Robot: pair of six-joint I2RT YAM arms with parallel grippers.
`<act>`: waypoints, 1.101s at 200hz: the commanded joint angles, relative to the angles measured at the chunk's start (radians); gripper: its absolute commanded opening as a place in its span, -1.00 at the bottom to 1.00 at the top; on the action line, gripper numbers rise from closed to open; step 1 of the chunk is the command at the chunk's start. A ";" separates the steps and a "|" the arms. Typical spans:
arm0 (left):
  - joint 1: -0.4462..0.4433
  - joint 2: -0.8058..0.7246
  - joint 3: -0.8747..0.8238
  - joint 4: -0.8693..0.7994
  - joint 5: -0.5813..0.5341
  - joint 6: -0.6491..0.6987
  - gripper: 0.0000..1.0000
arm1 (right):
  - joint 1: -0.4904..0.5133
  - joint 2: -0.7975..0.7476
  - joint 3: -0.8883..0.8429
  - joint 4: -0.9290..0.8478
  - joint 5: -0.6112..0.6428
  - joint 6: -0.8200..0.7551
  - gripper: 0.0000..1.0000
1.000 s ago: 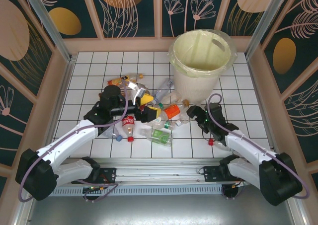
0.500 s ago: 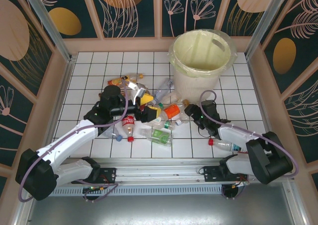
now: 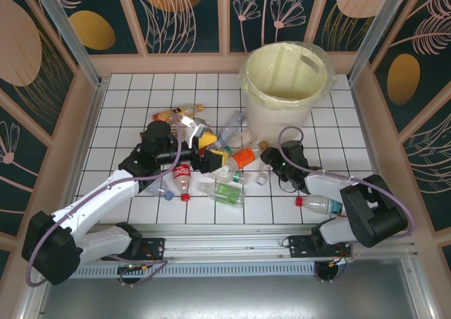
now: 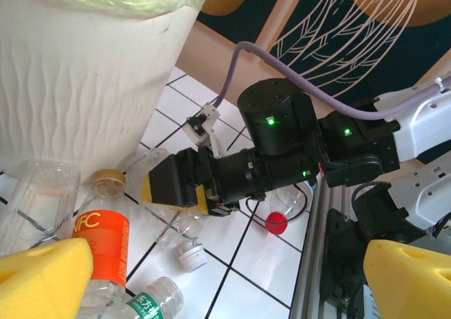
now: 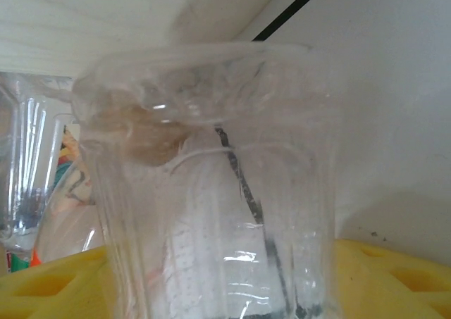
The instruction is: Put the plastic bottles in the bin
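The plastic bottles lie piled mid-table: a Coca-Cola one, an orange-labelled one and a green-labelled one. The cream bin stands behind them. My left gripper hangs open over the pile, nothing between its yellow fingers. My right gripper is low at the pile's right edge, closing on a clear white-capped bottle; its yellow pads stand on both sides.
One red-capped clear bottle lies alone by the right arm's forearm, its cap near the front rail. Wooden walls fence the tiled table. Open tiles lie at the far left and right of the bin.
The right arm folded in and its gripper sank lower at the pile's edge, uncovering more of the red-capped bottle. The white-capped bottle now sits between its fingers. The left arm has not moved.
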 commanded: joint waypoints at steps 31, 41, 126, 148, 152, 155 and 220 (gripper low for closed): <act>-0.005 -0.048 -0.023 0.033 0.025 -0.021 0.97 | -0.020 0.000 0.012 0.015 0.034 -0.029 0.25; -0.005 -0.044 -0.017 0.032 0.026 -0.022 0.97 | -0.025 -0.017 0.003 0.004 0.038 -0.037 0.25; -0.004 -0.049 -0.027 0.132 0.010 -0.105 0.97 | -0.232 -0.453 -0.078 -0.319 0.059 -0.194 0.19; -0.004 -0.047 -0.035 0.163 0.000 -0.136 0.97 | -0.317 -0.536 -0.067 -0.391 0.027 -0.249 0.19; -0.005 -0.047 -0.037 0.165 -0.002 -0.140 0.98 | -0.331 -0.545 -0.063 -0.400 0.018 -0.258 0.19; -0.005 -0.047 -0.038 0.168 0.000 -0.142 0.97 | -0.341 -0.553 -0.061 -0.406 0.013 -0.263 0.19; -0.005 -0.090 -0.055 0.173 -0.009 -0.147 0.97 | -0.429 -0.590 0.107 -0.511 0.096 -0.353 0.19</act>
